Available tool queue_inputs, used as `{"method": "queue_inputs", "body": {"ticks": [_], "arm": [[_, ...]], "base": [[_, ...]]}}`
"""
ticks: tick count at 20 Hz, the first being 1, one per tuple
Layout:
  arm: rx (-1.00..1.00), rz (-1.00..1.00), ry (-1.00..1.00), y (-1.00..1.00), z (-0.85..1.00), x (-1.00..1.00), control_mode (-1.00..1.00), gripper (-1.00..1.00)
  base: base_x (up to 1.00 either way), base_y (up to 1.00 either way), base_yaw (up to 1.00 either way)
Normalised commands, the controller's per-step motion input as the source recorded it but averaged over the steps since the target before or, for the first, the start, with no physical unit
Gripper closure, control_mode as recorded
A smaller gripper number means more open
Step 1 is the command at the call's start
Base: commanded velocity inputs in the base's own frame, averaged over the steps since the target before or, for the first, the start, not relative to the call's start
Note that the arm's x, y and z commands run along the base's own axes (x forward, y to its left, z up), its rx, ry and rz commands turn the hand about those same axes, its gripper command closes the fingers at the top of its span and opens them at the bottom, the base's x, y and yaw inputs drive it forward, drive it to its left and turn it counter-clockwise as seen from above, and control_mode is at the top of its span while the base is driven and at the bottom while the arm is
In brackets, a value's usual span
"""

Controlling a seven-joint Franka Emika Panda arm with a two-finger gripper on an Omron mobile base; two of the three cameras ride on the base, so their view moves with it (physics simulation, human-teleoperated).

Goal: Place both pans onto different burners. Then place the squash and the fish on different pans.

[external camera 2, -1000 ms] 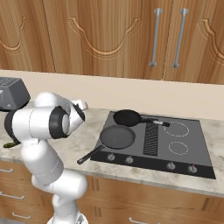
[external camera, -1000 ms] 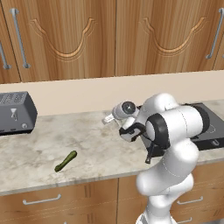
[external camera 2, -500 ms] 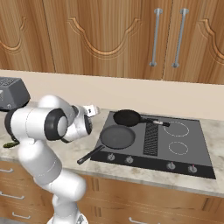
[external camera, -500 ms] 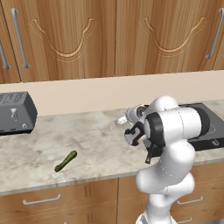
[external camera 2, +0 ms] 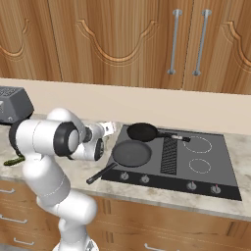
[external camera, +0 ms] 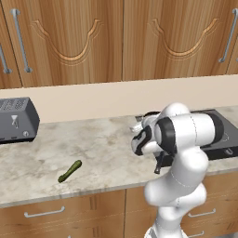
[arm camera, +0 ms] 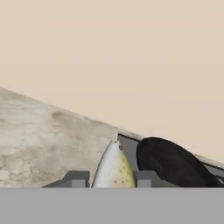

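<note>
My gripper (arm camera: 111, 180) is shut on the fish (arm camera: 113, 166), a pale speckled body held between the two fingertips (arm camera: 76, 178). The hand (external camera 2: 109, 128) hovers above the counter just left of the cooktop (external camera 2: 215, 184). Two black pans sit on the cooktop's left half. The smaller pan (external camera 2: 142, 131) is at the back, its handle pointing right. The wider pan (external camera 2: 131, 153) is in front, its long handle (external camera 2: 100, 173) sticking out over the counter. In the hand view a pan (arm camera: 173, 164) lies just ahead to the right. The dark green squash (external camera: 69, 171) lies on the counter far to the left.
Two white ring burners (external camera 2: 198, 144) (external camera 2: 202, 165) lie bare on the cooktop's right half, beside the ribbed vent strip (external camera 2: 169, 156). A grey toaster (external camera: 16, 120) stands at the counter's back left. Wooden cabinets hang above the beige back wall.
The arm has swung the gripper to the right, carrying the fish from mid-counter to the cooktop's left edge. The pans and the squash have stayed put.
</note>
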Motion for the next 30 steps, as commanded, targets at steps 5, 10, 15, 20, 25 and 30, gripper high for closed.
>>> {"method": "queue_inputs", "body": {"ticks": [5,10,15,20,25,30], "arm": [[0.06,-0.03,-0.04,-0.45,0.69,0.1,-1.0,1.0],[0.12,0.0,0.03,-0.32,0.3,0.29,-1.0,1.0],[0.19,0.0,0.16,-0.28,0.01,0.23,-1.0,1.0],[0.14,0.0,0.19,-0.29,0.0,0.0,-1.0,1.0],[0.04,0.0,0.14,-0.25,0.0,0.0,-1.0,1.0],[0.0,0.0,0.04,-0.32,0.0,0.05,-1.0,1.0]], "base": [[0.0,0.0,0.0],[0.0,0.0,0.0],[0.0,0.0,0.0],[0.0,0.0,0.0],[0.0,0.0,0.0],[0.0,0.0,0.0]]}}
